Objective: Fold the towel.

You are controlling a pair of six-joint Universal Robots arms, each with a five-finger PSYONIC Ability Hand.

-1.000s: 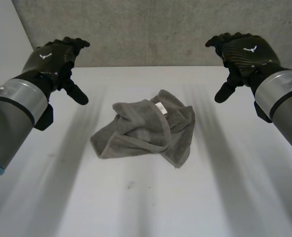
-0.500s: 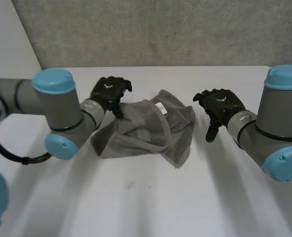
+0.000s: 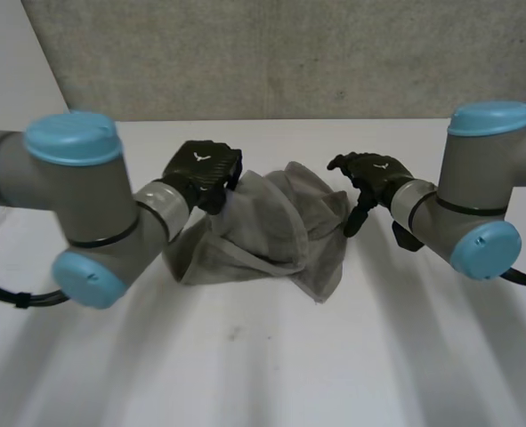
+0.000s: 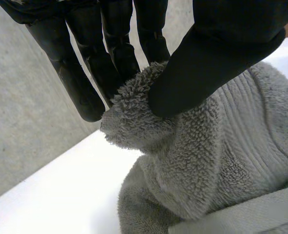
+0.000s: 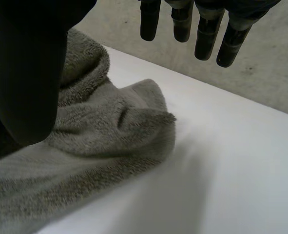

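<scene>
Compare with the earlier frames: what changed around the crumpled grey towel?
Both black hands dropped from high and wide to the crumpled grey terry towel. The left hand has pinched its far left edge between thumb and fingers and lifted it slightly. The right hand moved down to the towel's right side, open, holding nothing. The towel's near part stays put on the white table.
</scene>
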